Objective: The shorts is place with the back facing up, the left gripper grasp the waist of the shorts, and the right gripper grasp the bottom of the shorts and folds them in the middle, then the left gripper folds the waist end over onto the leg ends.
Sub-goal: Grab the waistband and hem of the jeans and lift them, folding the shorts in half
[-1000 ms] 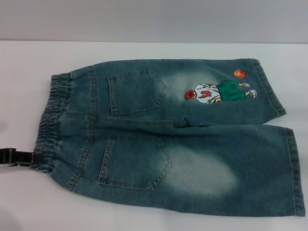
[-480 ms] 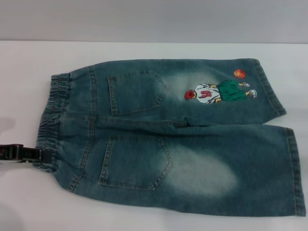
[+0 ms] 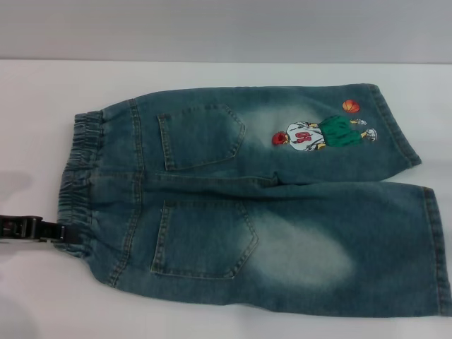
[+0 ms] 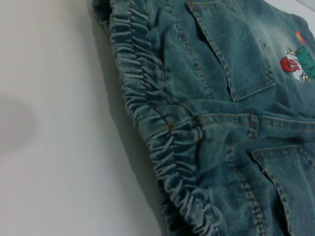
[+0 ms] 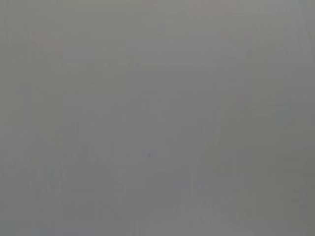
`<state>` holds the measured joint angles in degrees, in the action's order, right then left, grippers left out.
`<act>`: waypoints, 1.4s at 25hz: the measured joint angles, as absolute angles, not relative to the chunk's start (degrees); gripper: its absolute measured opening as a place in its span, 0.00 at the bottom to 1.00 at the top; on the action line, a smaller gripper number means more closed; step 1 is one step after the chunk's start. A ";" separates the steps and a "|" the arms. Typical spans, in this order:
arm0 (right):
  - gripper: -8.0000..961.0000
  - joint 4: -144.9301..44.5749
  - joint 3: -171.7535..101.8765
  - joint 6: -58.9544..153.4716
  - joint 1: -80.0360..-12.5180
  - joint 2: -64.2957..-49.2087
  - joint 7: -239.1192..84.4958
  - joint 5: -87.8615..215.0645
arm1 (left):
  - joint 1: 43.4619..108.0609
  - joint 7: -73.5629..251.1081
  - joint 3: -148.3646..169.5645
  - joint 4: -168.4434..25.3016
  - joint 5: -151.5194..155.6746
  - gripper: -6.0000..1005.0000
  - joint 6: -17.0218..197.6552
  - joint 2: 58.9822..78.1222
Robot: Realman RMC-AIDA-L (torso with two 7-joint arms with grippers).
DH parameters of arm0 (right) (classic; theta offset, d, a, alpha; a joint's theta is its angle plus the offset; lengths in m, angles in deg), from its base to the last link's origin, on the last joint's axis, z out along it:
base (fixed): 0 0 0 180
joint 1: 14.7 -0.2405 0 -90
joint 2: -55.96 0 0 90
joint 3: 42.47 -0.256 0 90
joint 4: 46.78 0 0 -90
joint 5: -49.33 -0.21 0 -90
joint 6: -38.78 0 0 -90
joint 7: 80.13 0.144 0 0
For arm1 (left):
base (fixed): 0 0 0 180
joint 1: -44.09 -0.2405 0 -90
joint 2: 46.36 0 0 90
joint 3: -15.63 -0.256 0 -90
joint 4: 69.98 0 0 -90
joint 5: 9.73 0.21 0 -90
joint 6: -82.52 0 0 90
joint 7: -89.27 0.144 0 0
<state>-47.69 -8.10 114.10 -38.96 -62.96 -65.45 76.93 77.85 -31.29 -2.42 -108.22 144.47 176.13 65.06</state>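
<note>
The blue-green denim shorts [image 3: 268, 205] lie flat on the white table [image 3: 35, 106], back pockets up. The gathered waist [image 3: 81, 176] is at the left and the leg ends [image 3: 431, 247] are at the right. The far leg carries the basketball-player cartoon [image 3: 321, 134]. My black left gripper [image 3: 60, 232] reaches in low from the left edge, and its tip meets the near corner of the waist. The left wrist view looks along the ruffled waist [image 4: 162, 132] from close by. The right gripper is out of view, and its wrist view shows only plain grey.
A grey wall [image 3: 226, 28] runs behind the table's far edge. Bare white tabletop surrounds the shorts at the left, far side and near left corner. The near leg's hem lies close to the right edge of the head view.
My left gripper has slid rightward into the waist's near corner. The waist band and the near pocket area have shifted slightly right with it.
</note>
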 joint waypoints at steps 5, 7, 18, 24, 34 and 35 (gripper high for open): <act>0.73 -47.73 -8.10 114.10 -38.95 -62.96 -65.45 76.93 | 77.86 -31.30 -2.46 -108.26 144.74 0.25 176.63 64.79; 0.73 -47.74 -8.10 114.10 -38.95 -62.96 -65.45 76.92 | 77.88 -31.30 -2.48 -108.33 144.79 0.18 176.80 64.76; 0.73 -50.40 -5.65 114.26 -38.76 -62.57 -52.79 79.25 | 77.93 -31.16 -3.23 -108.63 144.65 0.05 176.29 65.04; 0.73 -60.97 -0.93 119.33 -36.78 -60.96 -23.15 94.43 | 77.54 -31.08 -3.05 -108.68 144.48 0.05 176.20 65.26; 0.73 -77.27 -7.51 141.19 -39.33 -57.43 2.02 127.27 | 77.27 -30.60 -2.91 -108.71 144.33 0.06 175.35 66.11; 0.73 -78.36 -8.49 143.04 -39.83 -57.13 2.92 130.68 | 77.25 -30.59 -2.90 -108.71 144.28 0.06 175.17 66.15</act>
